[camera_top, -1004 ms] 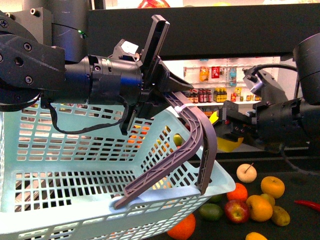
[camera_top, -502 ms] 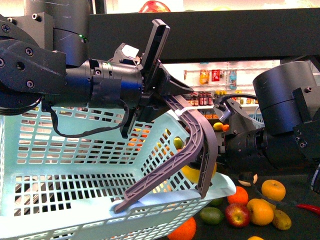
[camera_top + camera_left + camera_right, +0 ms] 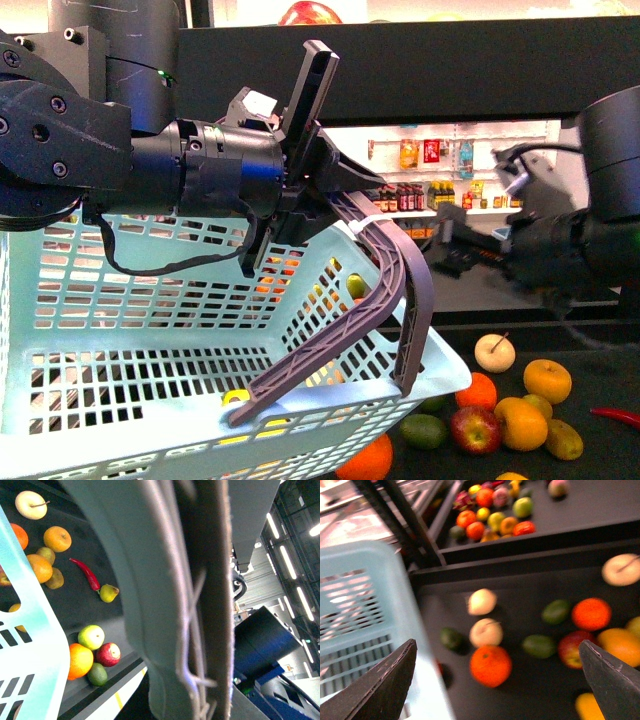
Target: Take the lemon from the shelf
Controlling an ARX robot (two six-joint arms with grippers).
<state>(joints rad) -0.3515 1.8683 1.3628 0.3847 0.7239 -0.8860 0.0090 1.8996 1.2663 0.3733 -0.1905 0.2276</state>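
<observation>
My left gripper (image 3: pixel 325 195) is shut on the grey basket handle (image 3: pixel 395 290), holding the light-blue basket (image 3: pixel 120 340) up in front of the black shelf (image 3: pixel 450 70). The handle fills the left wrist view (image 3: pixel 215 605). A small bright-yellow fruit, the lemon (image 3: pixel 237 400), lies on the basket's floor and partly shows through the slats. My right gripper (image 3: pixel 455 250) is open and empty, to the right of the basket and above the shelf tray. In the right wrist view its fingertips (image 3: pixel 385 685) are spread wide over the tray's fruit beside the basket (image 3: pixel 365 605).
The shelf tray (image 3: pixel 600 345) holds a pale stemmed fruit (image 3: pixel 494 352), oranges (image 3: pixel 547 380), a red apple (image 3: pixel 473 424), a green fruit (image 3: pixel 422 430) and a red chili (image 3: pixel 615 412). A further tray of fruit (image 3: pixel 495 510) lies beyond the raised lip (image 3: pixel 530 565).
My right arm has pulled back to the right, away from the basket. The yellow fruit that was at the basket's rim now lies on the basket's floor. The left arm has held still.
</observation>
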